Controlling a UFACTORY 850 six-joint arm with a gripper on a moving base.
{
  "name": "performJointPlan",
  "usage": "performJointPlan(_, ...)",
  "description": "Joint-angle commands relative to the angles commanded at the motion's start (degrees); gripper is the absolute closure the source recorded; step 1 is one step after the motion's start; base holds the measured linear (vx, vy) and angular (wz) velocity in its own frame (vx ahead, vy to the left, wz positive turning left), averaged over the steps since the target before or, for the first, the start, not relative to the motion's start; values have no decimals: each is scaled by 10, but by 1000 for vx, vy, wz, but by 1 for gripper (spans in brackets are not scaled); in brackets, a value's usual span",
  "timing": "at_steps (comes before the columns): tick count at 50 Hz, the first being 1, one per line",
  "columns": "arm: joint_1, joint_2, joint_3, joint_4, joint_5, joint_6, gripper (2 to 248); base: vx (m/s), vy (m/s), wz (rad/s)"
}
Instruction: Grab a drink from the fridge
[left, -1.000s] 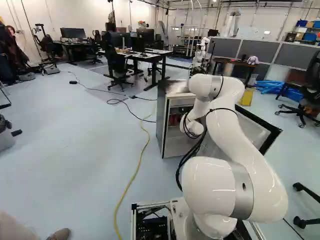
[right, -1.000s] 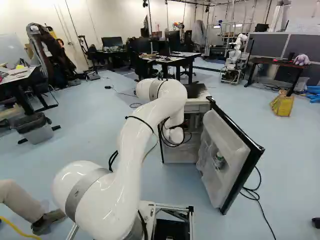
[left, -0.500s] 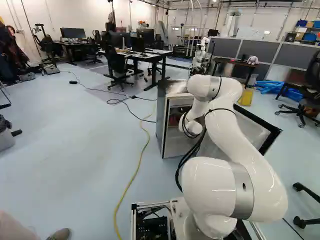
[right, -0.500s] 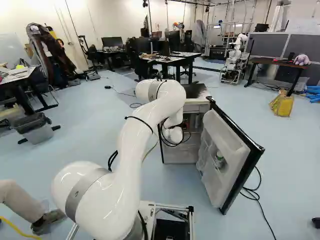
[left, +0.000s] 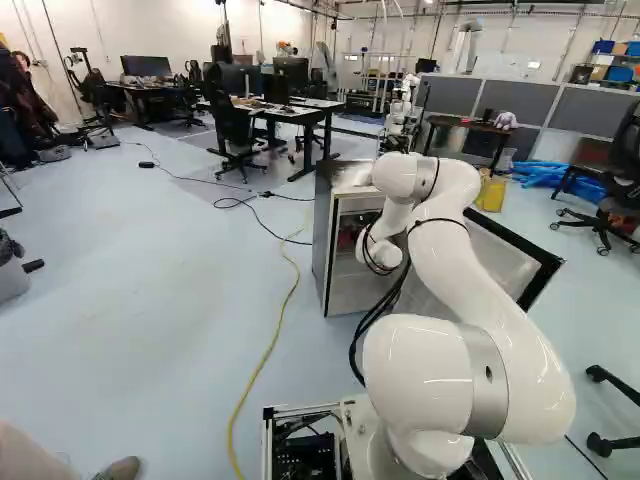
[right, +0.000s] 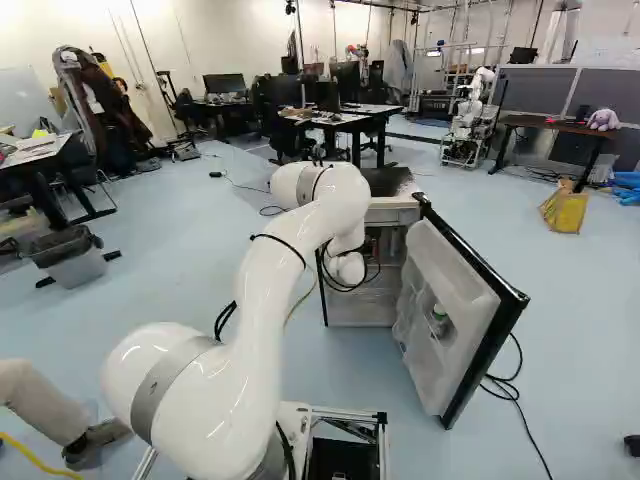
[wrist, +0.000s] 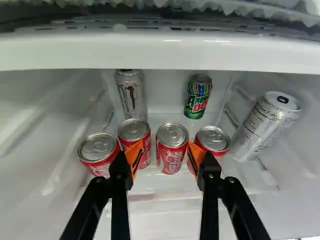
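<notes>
Running L to R. The fridge (left: 343, 250) is open, w/ my arm (left: 460, 250) reaching in and the door (right: 450, 310) swung out to the right.

In the wrist view, the shelf (wrist: 162, 188) has a row of four red cans toward its front edge: an end can (wrist: 98, 156) outside the near finger, a second can (wrist: 133, 131) partly behind that finger's orange pad (wrist: 132, 156), a middle can (wrist: 171, 156) btwn the two fingers as I see it, and a fourth can (wrist: 213, 139) partly behind the other pad. Toward the rear edge, a silver can (wrist: 131, 95) sits behind the second can, then a green can (wrist: 198, 97) in line w/ the gap btwn middle and fourth. Last along is a tall can (wrist: 265, 127) by the side wall.

Gripper (wrist: 165, 156) is open, tips parted wider than one can, nothing held. I can't properly judge depth from here, so pads may be above or short of the middle can.

I'd call this the line-up step, pre-grasp; the middle can looks like the pick. Next: ease fwd and down, keeping it centred so the pads don't nudge its neighbours, then close on its sides. After that, lift a bit and back straight out, clear of the door.
</notes>
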Motion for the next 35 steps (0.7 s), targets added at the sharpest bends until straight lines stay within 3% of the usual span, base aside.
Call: performJointPlan(35, 5, -30, -54, 0, 0, 0, 107, 0, 0, 0)
